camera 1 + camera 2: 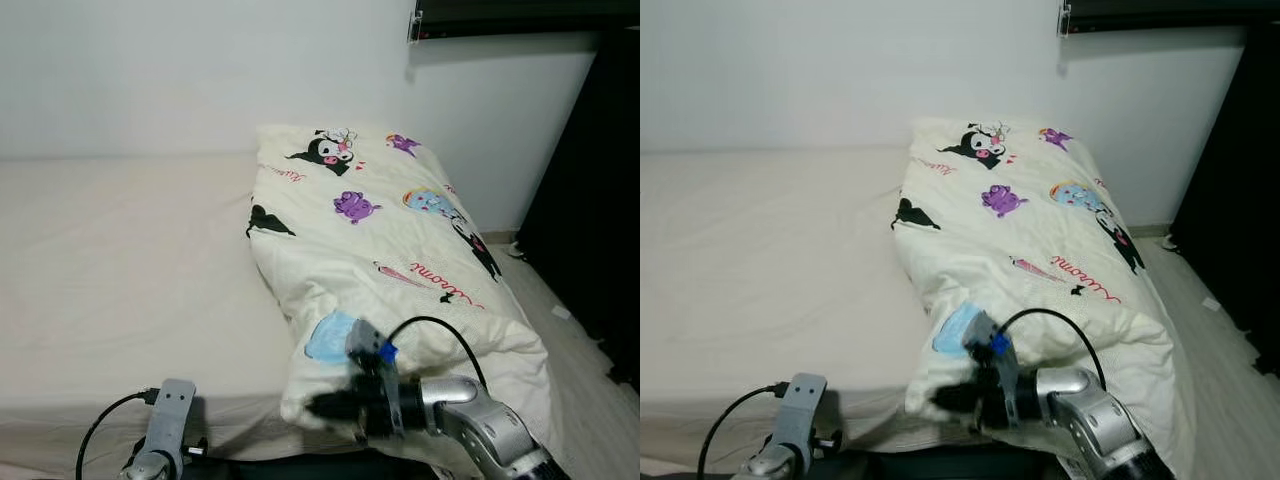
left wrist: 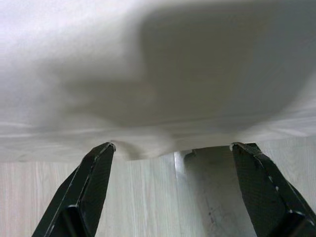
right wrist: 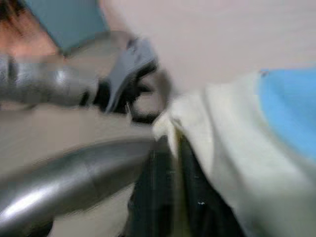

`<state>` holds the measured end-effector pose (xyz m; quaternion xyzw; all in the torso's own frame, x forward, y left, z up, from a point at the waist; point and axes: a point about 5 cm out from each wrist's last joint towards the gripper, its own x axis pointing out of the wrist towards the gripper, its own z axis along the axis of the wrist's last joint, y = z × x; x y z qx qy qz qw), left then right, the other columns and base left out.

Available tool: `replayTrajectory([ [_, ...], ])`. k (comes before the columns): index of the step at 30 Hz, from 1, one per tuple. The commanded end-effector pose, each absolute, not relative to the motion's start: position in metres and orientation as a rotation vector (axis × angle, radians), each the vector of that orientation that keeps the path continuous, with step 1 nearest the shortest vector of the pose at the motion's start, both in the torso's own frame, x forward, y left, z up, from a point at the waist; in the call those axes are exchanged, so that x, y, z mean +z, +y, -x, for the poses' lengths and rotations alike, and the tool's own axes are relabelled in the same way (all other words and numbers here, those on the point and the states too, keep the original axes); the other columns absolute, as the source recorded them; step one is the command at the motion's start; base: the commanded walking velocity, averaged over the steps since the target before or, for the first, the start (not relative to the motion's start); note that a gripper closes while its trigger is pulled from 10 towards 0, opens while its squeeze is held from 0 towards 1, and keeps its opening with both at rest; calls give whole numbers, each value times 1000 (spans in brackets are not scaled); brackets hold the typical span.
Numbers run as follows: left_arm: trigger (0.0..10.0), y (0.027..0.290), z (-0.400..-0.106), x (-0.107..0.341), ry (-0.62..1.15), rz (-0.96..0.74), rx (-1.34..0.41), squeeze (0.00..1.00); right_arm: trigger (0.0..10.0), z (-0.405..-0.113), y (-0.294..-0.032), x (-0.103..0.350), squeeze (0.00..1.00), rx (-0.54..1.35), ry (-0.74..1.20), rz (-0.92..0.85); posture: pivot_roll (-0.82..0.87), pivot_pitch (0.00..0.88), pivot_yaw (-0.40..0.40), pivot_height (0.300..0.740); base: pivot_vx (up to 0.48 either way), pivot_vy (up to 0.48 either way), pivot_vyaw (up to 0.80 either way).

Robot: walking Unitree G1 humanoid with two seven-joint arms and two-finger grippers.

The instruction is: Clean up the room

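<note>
A cream duvet (image 1: 400,250) printed with cartoon figures lies bunched along the right side of the bed (image 1: 120,260). My right gripper (image 1: 325,407) is at the duvet's near corner, beside a light-blue print (image 1: 328,338). In the blurred right wrist view the black fingers (image 3: 153,197) are shut on the cream duvet edge (image 3: 197,128). My left arm (image 1: 165,420) is low at the bed's front edge. In the left wrist view the left gripper (image 2: 172,146) is open just below the overhanging sheet (image 2: 148,74), with nothing between its fingers.
The cream sheet covers the left part of the mattress up to a white wall (image 1: 200,70). A dark curtain or cabinet (image 1: 600,200) stands at the right, with a strip of light wood floor (image 1: 590,380) between it and the bed. A black shelf-like object (image 1: 500,15) hangs high on the wall.
</note>
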<state>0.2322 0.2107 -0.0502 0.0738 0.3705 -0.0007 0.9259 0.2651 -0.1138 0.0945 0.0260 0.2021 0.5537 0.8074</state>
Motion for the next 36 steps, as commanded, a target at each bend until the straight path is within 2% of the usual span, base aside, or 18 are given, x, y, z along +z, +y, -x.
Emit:
replayTrajectory([
  [1, 10000, 213, -226, -54, 791, -163, 1, 0, 10000, -272, -113, 105, 1000, 1158, 377, -106, 48, 0, 27, 490, 0, 0, 0],
  [2, 10000, 211, -226, -55, 793, -163, -1, 0, 10000, -273, -113, 113, 1000, 1154, 347, -163, 47, 0, 25, 490, 0, 0, 0],
  [8, 10000, 210, -226, -55, 793, -163, -2, 0, 10000, -273, -112, 116, 1000, 1166, 344, -180, 47, 0, 25, 490, 0, 0, 0],
  [10, 10000, 209, -226, -55, 794, -168, -2, 0, 10000, -248, -99, 108, 1000, 1321, 423, -194, 45, 0, 20, 490, 0, 0, 0],
  [13, 10000, 211, -227, -54, 793, -176, 7, 0, 10000, -230, -91, 108, 1000, 1431, 453, -244, 44, 0, 19, 490, 0, 0, 0],
  [21, 10000, 213, -228, -53, 791, -185, 22, 0, 10000, -225, -93, 111, 1000, 1463, 470, -268, 43, 0, 19, 490, 0, 0, 0],
  [23, 10000, 221, -248, -37, 703, -120, 111, 0, 10000, -227, -103, 126, 1000, 1449, 442, -371, 36, 0, 13, 490, 0, 0, 0],
  [24, 10000, 221, -248, -37, 703, -120, 111, 0, 10000, -227, -103, 126, 1000, 1449, 442, -371, 36, 0, 13, 490, 0, 0, 0],
  [27, 10000, 242, -286, 4, 502, -45, 237, 0, 10000, -231, -125, 149, 976, 1375, 347, -488, 40, 0, 5, 490, 0, 0, 0],
  [29, 10000, 242, -286, 4, 502, -45, 237, 0, 10000, -231, -125, 149, 976, 1375, 347, -488, 40, 0, 5, 490, 0, 0, 0],
  [30, 10000, 250, -297, 19, 433, -42, 263, 0, 10000, -235, -134, 158, 902, 1330, 278, -520, 36, 0, 4, 490, 0, 0, 0],
  [31, 10000, 259, -310, 39, 339, -32, 301, 0, 10000, -245, -147, 170, 435, 1238, 169, -585, 30, 0, 4, 490, 0, 0, 0],
  [32, 10000, 266, -318, 55, 269, -22, 326, 0, 10000, -252, -159, 179, 325, 1166, 90, -635, 30, 0, 4, 490, 0, 0, 0],
  [33, 10000, 272, -325, 70, 204, -39, 342, 0, 10000, -260, -173, 186, 0, 1064, 16, -658, 31, 0, 3, 490, 0, 0, 0],
  [34, 10000, 272, -325, 70, 204, -39, 342, 0, 10000, -260, -173, 186, 0, 1064, 16, -658, 31, 0, 3, 490, 0, 0, 0],
  [36, 10000, 286, -335, 97, 112, -115, 396, 0, 10000, -272, -193, 189, 0, 904, -41, -681, 32, 0, 3, 490, 0, 0, 0],
])
